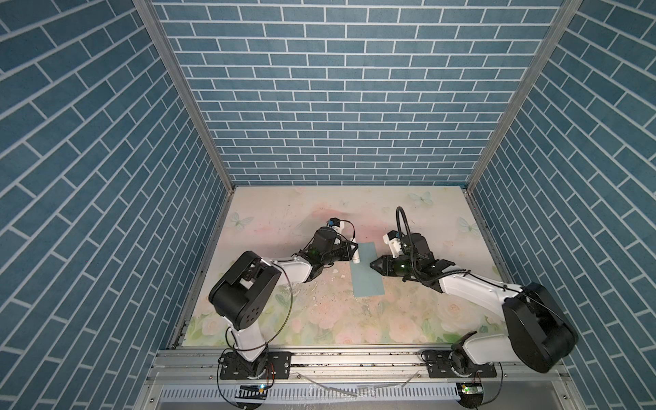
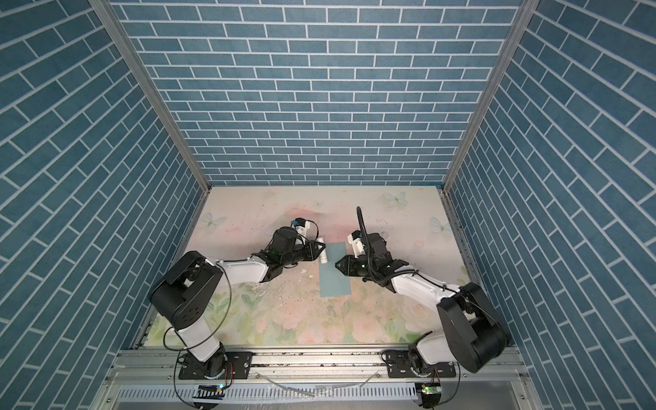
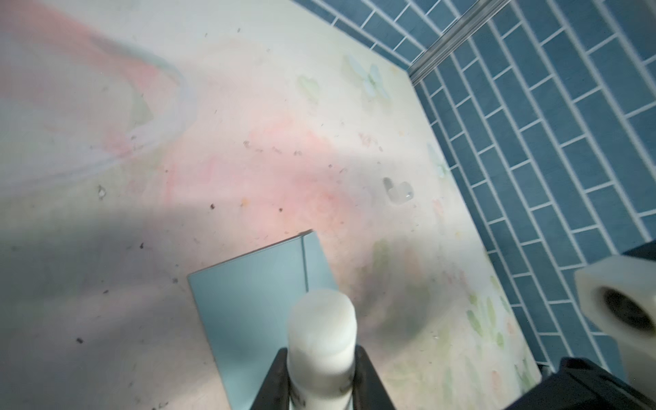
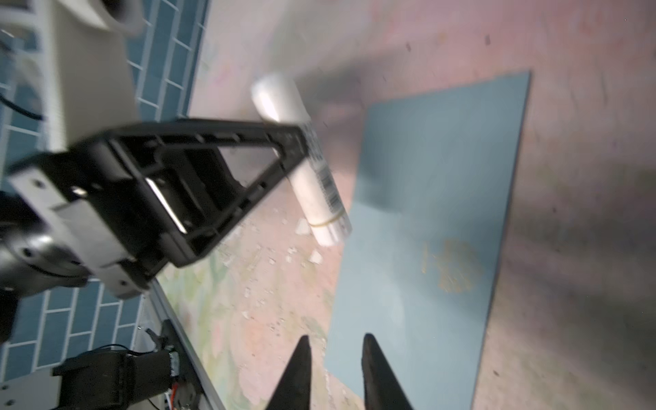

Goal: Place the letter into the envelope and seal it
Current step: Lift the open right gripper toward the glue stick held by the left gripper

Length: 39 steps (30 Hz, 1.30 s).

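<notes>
The teal envelope point(image 1: 367, 273) point(image 2: 333, 273) lies flat and lengthwise on the floral table, its face plain in the left wrist view point(image 3: 248, 301). The letter does not show in any view. My left gripper point(image 1: 349, 252) point(image 2: 317, 252) point(image 3: 321, 351) is shut on a white glue stick point(image 1: 356, 255) point(image 3: 321, 330) point(image 4: 301, 159), held over the envelope's far left edge. My right gripper point(image 1: 371, 264) point(image 2: 336, 264) point(image 4: 335, 339) hovers at the envelope's right side, its jaws a little apart with nothing between them.
White crumbs point(image 1: 337, 277) litter the table left of the envelope. A gold smear point(image 4: 452, 266) marks the envelope's face. A small clear blob point(image 3: 399, 191) lies toward the far right corner. Blue brick walls enclose three sides; a metal rail point(image 1: 355, 358) runs along the front.
</notes>
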{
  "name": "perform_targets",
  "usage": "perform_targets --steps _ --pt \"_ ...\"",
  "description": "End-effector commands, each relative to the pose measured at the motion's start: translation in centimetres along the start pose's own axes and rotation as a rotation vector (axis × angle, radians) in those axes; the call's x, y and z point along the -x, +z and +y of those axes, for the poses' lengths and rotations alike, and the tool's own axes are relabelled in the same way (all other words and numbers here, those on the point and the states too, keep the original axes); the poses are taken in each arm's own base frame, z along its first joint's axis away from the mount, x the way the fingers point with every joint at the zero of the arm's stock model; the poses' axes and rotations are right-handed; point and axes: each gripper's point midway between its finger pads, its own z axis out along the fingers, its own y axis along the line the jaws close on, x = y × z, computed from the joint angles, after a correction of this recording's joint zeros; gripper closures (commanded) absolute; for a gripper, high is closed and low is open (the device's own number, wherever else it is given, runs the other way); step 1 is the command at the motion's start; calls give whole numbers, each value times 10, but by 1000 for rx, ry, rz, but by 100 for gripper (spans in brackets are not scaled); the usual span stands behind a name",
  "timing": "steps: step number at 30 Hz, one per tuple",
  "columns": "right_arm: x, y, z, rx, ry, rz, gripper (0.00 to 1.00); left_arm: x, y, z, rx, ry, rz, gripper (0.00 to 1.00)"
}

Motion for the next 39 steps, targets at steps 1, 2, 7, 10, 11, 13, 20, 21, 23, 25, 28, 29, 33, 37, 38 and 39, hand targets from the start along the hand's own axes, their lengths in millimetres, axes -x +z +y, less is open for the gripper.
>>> perform_targets --steps 1,2,7,10,11,13,20,21,23,25,28,29,33,37,38,39 --pt "40 -21 33 74 -106 -140 62 40 -23 -44 -112 33 -82 100" --pt "45 -27 40 94 -118 -164 60 47 -29 -53 -135 35 -98 100" --pt "59 -44 65 180 -155 -218 53 74 -57 -89 -243 27 -158 100" --pt "63 -49 77 246 -155 -235 49 87 -68 -106 -318 0 -182 100" --pt "64 -50 81 269 -158 -240 47 90 -72 -110 -340 -13 -189 100" --pt "65 -53 88 304 -162 -249 46 94 -76 -115 -369 -27 -197 100" --pt "72 -60 99 351 -196 -292 47 97 -83 -123 -403 -46 -198 100" --pt "73 -59 99 351 -200 -293 47 98 -83 -124 -408 -50 -197 100" --pt "76 -58 100 349 -212 -295 47 98 -84 -126 -418 -54 -196 100" --pt "79 -57 100 348 -220 -305 48 98 -85 -128 -426 -58 -193 100" --pt "82 -55 101 351 -227 -310 50 99 -87 -131 -435 -59 -193 100" --pt "83 -54 100 353 -228 -310 51 99 -87 -131 -437 -59 -191 100" --pt "85 -53 102 361 -235 -314 54 98 -88 -133 -445 -62 -183 100" --pt "88 -52 103 372 -238 -319 56 99 -90 -135 -449 -62 -178 100" --pt "89 -52 105 377 -239 -321 57 98 -90 -135 -450 -61 -175 100" --pt "90 -52 106 381 -240 -322 57 98 -89 -135 -451 -64 -171 100"
